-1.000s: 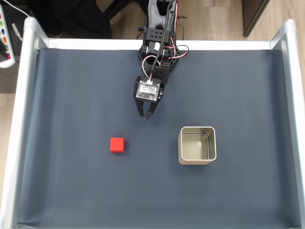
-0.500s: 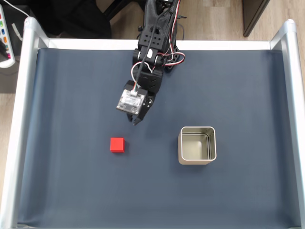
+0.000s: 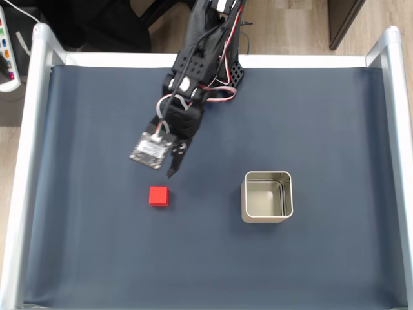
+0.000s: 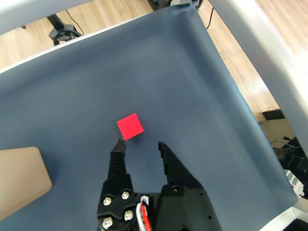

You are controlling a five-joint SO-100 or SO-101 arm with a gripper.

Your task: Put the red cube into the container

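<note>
Approach step: gripper [image 4: 140, 143] hung part-open and empty near red cube [image 3: 159, 196]; next, lower to straddle it, container [image 3: 267, 197] well apart.

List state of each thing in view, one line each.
red cube: flat on the dark mat, free, not gripped, outside the container.
container: upright, open-topped, nothing inside, apart from the cube.
gripper: open, holding nothing, fingers pointing at the cube and just short of it in the wrist view.
mat: spread flat across the table frame.
</note>
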